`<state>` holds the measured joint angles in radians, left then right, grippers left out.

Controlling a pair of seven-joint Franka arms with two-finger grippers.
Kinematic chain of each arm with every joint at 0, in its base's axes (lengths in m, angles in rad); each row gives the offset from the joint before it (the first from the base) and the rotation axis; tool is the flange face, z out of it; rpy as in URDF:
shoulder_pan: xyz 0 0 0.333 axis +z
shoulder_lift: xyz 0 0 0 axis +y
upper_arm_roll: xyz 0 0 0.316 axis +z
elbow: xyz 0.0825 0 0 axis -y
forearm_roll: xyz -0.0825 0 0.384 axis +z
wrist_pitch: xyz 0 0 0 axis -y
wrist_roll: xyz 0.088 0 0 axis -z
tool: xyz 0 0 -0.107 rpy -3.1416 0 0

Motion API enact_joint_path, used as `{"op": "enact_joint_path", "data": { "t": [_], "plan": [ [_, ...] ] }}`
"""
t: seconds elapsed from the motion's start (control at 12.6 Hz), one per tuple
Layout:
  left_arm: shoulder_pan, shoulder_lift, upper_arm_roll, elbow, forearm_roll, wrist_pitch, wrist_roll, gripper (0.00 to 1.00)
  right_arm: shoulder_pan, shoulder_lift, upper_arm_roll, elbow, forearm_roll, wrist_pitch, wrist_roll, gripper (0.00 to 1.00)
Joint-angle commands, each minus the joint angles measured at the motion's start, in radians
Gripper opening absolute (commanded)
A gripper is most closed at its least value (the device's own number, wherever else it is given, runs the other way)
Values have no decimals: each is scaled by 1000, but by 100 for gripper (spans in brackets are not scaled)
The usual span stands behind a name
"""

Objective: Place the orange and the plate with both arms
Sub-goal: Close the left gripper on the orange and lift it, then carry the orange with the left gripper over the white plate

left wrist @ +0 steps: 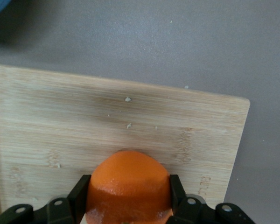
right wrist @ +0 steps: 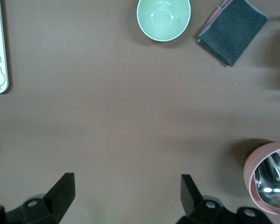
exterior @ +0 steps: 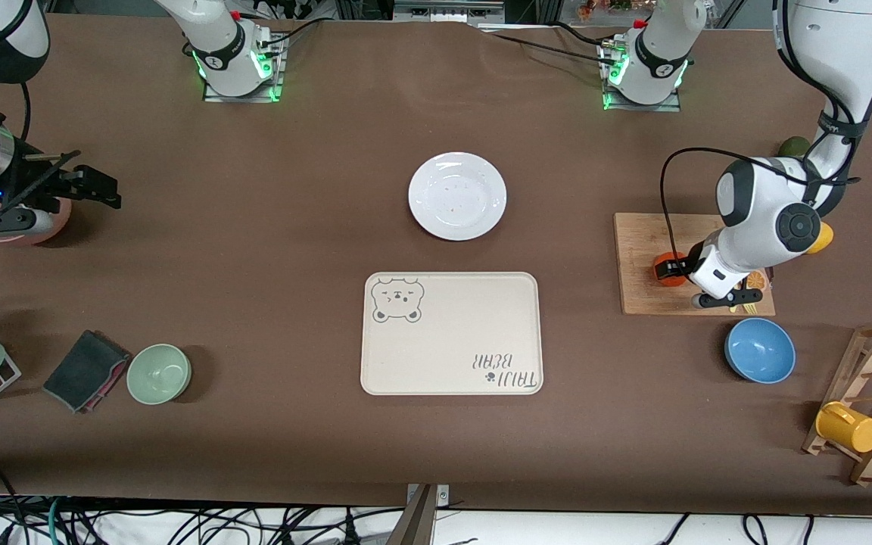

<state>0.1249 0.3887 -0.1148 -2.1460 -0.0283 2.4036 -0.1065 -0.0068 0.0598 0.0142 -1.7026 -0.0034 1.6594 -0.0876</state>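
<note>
Orange ×1 in left gripper

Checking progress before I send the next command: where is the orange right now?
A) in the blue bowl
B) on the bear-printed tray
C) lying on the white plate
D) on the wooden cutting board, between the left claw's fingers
D: the left wrist view shows the orange on the wooden cutting board with the left claw closed against both its sides; in the front view the plate holds no fruit.
</note>
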Motion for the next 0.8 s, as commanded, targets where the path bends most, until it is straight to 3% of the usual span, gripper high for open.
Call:
{"op": "enact_joint_path", "data": {
  "t": [0.0,0.32,0.72],
  "plan": [
    [-2,-11,-2,12,37,-13,-7,22,-2,2,0,6,14,-15,-26,100],
    [-8,-36,-52,144,39,-232,-63,12,-2,2,-2,6,14,-13,-32,100],
    [-7,-68,-340,156,36,-262,-537,12,-2,2,-2,6,14,-13,-34,100]
  ]
}}
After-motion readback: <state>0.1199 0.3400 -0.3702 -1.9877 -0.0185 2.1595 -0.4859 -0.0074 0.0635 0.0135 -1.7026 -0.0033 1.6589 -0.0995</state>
